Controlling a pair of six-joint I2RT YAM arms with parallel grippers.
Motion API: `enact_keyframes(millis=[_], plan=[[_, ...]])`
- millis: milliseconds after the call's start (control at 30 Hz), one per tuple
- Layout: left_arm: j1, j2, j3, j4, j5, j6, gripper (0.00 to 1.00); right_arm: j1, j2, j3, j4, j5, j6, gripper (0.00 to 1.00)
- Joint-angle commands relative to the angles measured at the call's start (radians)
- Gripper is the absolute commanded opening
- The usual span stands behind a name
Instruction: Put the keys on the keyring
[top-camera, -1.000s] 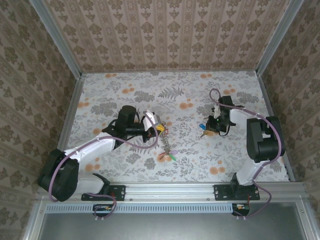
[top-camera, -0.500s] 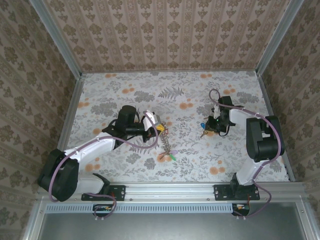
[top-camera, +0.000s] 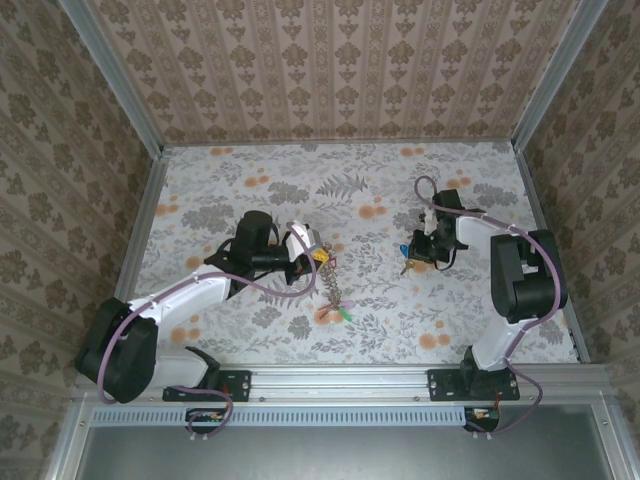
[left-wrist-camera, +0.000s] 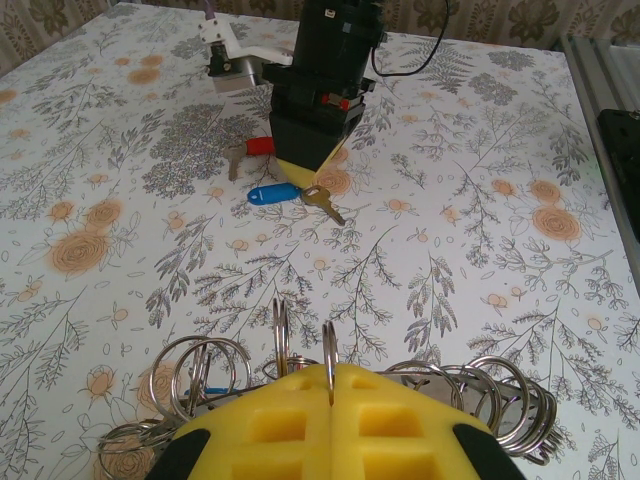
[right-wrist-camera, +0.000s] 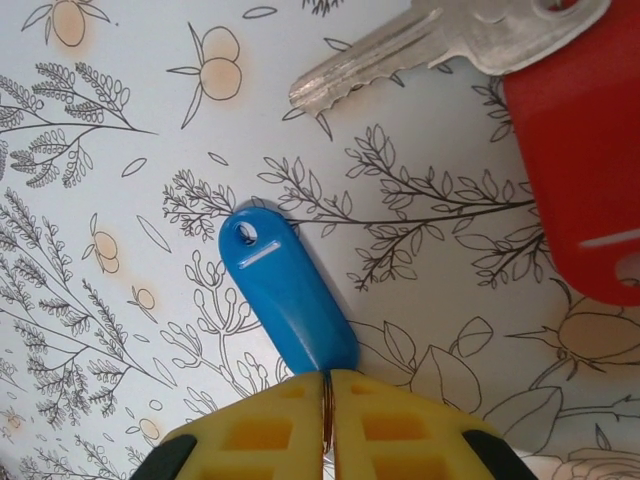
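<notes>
The left gripper (left-wrist-camera: 330, 375), its arm stretched low toward mid-table, pinches one loop of the keyring (top-camera: 331, 290), which trails down to the table (top-camera: 480, 300). The right gripper (right-wrist-camera: 327, 388), pointing straight down, is part open around the ring of the blue-tagged key (right-wrist-camera: 288, 300). The red-tagged key (right-wrist-camera: 575, 170) lies just beside it.

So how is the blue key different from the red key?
Colour: the blue-tag key has a blue tag, and the red-tag key has a red one.
Grip: the right gripper has the blue-tag key's thin ring between its part-open fingers, while the red-tag key lies free on the table.
Both are small metal keys with an oblong plastic tag.
</notes>
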Motion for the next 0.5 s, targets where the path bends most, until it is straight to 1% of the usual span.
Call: enact_keyframes(millis=[0, 200, 333, 467], plan=[[0.001, -0.007, 0.035, 0.022, 0.032, 0.020, 0.00, 0.011, 0.020, 0.027, -0.021, 0.029, 0.003, 0.13], [0.002, -0.009, 0.036, 0.020, 0.031, 0.020, 0.00, 0.017, 0.034, 0.040, -0.038, 0.047, -0.004, 0.14], [0.002, -0.008, 0.037, 0.019, 0.030, 0.020, 0.00, 0.020, 0.029, 0.043, -0.039, 0.052, -0.005, 0.10], [0.002, -0.008, 0.040, 0.018, 0.029, 0.020, 0.00, 0.023, -0.018, 0.024, -0.032, 0.060, -0.013, 0.06]])
